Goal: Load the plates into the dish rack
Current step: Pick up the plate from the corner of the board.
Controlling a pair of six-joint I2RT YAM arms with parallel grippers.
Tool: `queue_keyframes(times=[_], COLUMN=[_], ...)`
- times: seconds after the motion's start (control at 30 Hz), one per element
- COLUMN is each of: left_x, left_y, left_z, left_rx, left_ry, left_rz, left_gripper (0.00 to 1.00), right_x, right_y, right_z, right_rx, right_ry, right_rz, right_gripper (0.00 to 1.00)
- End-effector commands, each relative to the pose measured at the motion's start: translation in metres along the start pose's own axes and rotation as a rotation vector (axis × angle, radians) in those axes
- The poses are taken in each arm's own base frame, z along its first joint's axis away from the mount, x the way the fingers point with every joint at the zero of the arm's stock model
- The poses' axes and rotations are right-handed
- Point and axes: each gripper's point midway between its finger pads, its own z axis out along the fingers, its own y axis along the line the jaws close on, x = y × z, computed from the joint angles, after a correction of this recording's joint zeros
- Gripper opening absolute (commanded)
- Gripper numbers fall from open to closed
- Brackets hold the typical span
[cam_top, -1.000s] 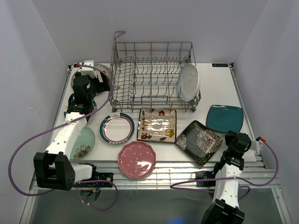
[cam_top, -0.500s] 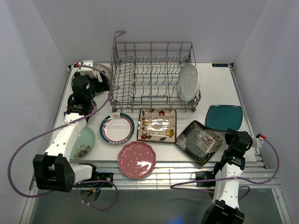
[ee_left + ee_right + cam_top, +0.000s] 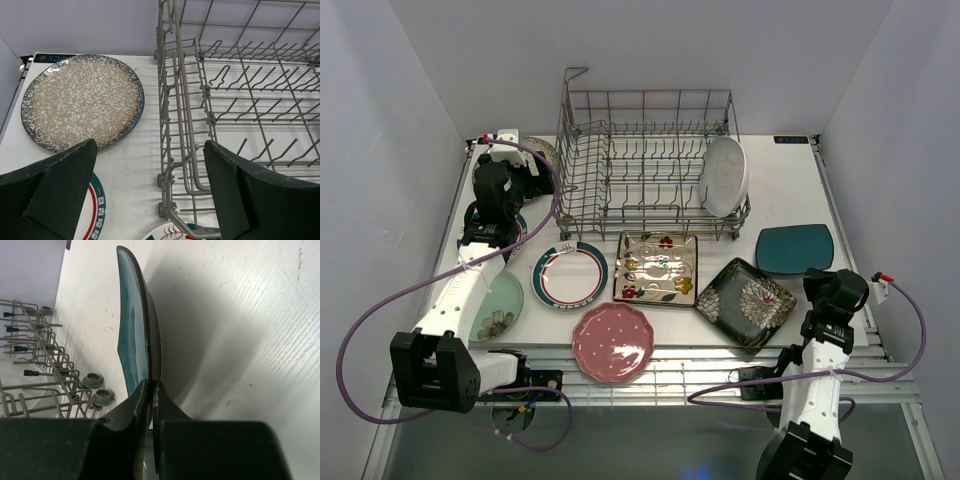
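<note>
Dish rack point(image 3: 645, 165): big grey wire basket with upright tines; one white oval plate point(image 3: 725, 175) stands at its right end.
Teal plate point(image 3: 134, 330): glossy, rounded-square, tipped up off the table point(image 3: 785, 195) right of the rack. I judge pickup is underway; next I carry it edge-on to a free slot.
Speckled plate point(image 3: 82, 100): round, mottled, flat left of the rack.
Right gripper point(image 3: 151, 390): clenched on the teal plate's rim.
Left gripper point(image 3: 150, 195): spread wide, empty.

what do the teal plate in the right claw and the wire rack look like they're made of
Teal square plate pinched in the right claw: likely glazed ceramic, going by its glossy face and thick dark edge. Large grey wire dish rack: thin metal rods, dull grey finish, possibly coated.
</note>
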Motion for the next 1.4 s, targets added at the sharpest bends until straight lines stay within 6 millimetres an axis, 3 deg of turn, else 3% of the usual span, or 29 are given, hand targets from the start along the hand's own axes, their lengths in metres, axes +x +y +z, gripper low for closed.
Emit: queue_keyframes(times=[0.0,0.63,0.83,1.1,1.37], left_x=[-0.014,-0.009,-0.011,-0.012,-0.013], left_y=[0.002,-0.001,-0.001,-0.001,-0.001], left_z=[-0.008,-0.006,-0.007,-0.009,-0.01], left_rx=[-0.005,0.011,0.011,0.015,0.015], left_ry=[-0.039,-0.028,-0.032,-0.035,-0.036], left_rz=[0.004,0.003,0.003,0.003,0.003], left_gripper=[0.98,0.98,0.98,0.98,0.98], right_x=[-0.038,-0.029,-0.016,0.024,0.036], right_y=[0.063,0.101,0.084,0.048,0.053], right_z=[-0.013,-0.043,-0.048,-0.036,-0.047], right_rx=[-0.189,-0.3,-0.26,-0.224,-0.303], right_ry=[-0.09,0.039,0.076,0.181,0.222], right_rz=[-0.011,-0.021,-0.024,0.006,-0.001], right_gripper=[0.08,0.08,0.08,0.08,0.08])
